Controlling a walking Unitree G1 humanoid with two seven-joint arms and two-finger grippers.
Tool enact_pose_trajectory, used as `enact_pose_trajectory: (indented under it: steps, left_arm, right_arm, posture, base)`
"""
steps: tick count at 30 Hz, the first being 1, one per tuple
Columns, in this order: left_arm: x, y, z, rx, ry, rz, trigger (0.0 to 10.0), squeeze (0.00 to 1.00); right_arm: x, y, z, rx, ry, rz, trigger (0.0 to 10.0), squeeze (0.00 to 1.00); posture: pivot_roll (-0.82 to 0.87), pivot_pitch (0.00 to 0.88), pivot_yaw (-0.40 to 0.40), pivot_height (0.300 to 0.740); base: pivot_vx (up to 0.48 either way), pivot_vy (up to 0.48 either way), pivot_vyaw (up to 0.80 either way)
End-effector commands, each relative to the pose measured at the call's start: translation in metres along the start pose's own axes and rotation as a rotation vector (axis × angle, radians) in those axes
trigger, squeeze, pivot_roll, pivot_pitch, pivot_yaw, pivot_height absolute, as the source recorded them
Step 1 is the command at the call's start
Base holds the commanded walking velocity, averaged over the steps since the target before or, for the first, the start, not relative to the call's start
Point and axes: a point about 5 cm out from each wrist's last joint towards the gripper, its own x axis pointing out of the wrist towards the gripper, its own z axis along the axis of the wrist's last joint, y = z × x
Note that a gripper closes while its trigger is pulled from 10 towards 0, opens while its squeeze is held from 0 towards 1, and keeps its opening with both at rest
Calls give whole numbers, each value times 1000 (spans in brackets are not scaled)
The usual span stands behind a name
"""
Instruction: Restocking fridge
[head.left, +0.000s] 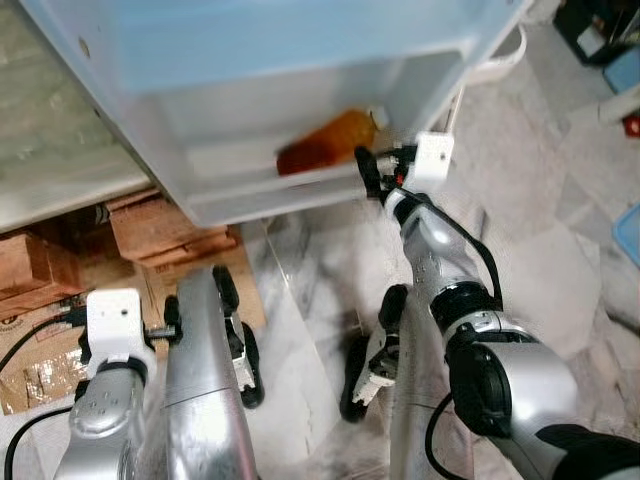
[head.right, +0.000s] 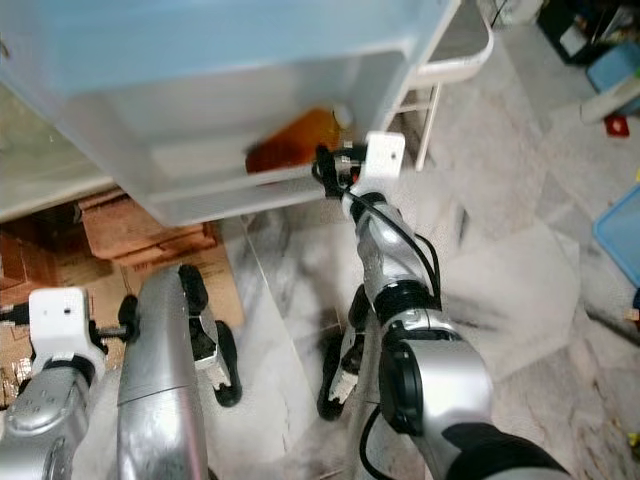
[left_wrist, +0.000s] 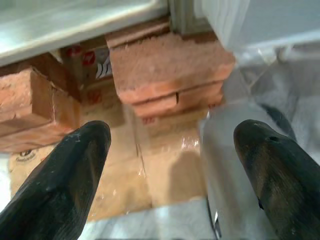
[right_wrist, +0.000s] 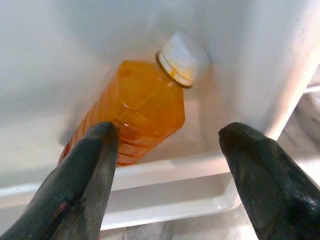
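An orange drink bottle (right_wrist: 137, 107) with a white cap (right_wrist: 181, 58) lies on its side in the white fridge compartment (head.left: 300, 190), also seen as the bottle (head.left: 325, 143). My right gripper (head.left: 366, 168) is raised to the compartment's front lip, just outside it. Its fingers (right_wrist: 85, 185) are open and hold nothing; the bottle lies beyond them. My left gripper (left_wrist: 175, 175) hangs low and open over cardboard and bricks, with the arm (head.left: 110, 360) at the lower left.
Red bricks (head.left: 165, 230) and flattened cardboard (head.left: 40, 350) lie on the floor under the fridge. A pale marble floor (head.left: 540, 250) spreads to the right. My own legs (head.left: 205, 380) and feet (head.left: 365, 370) stand below. A blue item (head.left: 628, 235) and dark objects (head.left: 590, 30) sit at far right.
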Motion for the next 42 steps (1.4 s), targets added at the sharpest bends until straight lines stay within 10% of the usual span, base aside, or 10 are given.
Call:
enact_pose_trajectory:
  steps: [1,19,21,22,42]
  left_arm:
    - [0,3,-13,0,43,18,10000,0]
    - [20,-2,-5,-18,-55,-21,10000,0]
    - [20,-1,-8,-9,-38,-11,10000,0]
    - [19,-1,-8,-6,-38,-10,10000,0]
    - [18,2,-15,6,-28,3,10000,0]
  right_arm:
    - [-10,-17,5,-27,-60,-55,10000,1000]
    - [-12,8,4,38,-53,41,10000,996]
    - [-14,14,-4,53,-1,104,10000,200]
    - [-15,16,-8,53,24,125,10000,20]
    - [-24,35,-30,60,159,262,10000,0]
  posture:
    - [191,242,-121,526]
    - [184,200,-106,526]
    - [183,201,-107,526]
    - [183,201,-107,526]
    - [179,206,-111,526]
  base:
    - [0,0,0]
    - [54,0,0]
    - [0,0,0]
    - [0,0,0]
    - [191,0,380]
